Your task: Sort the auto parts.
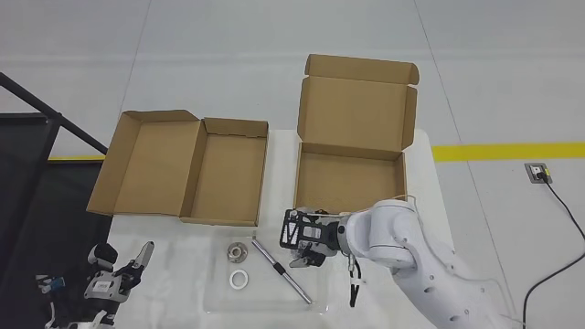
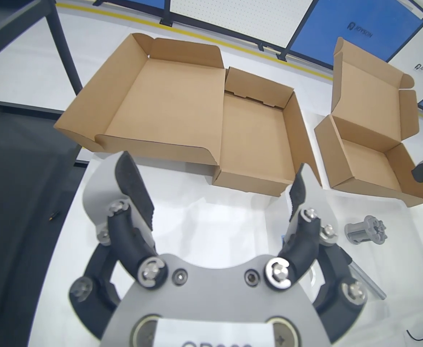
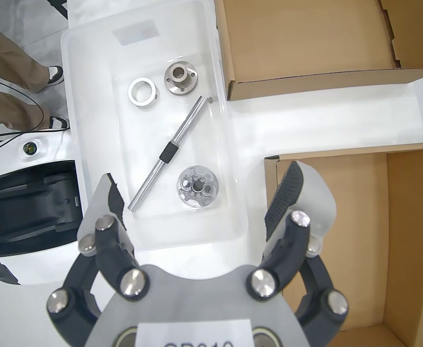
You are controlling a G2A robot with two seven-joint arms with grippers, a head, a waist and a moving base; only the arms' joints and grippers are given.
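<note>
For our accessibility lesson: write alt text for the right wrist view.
The open right gripper hovers over a clear tray holding four metal parts: a ring, a flanged hub, a rod and a toothed disc. Two open cardboard boxes sit beside the tray.

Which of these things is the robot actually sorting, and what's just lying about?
Part of the job: clear tray, ring, flanged hub, rod, toothed hub, flat-lidded box, upright-lidded box.
Just lying about: black frame, floor socket, yellow floor line.

The rod [image 3: 168, 151] is shiny metal, the tray [image 3: 88, 73] clear plastic, the boxes [image 3: 323, 81] matt cardboard.
</note>
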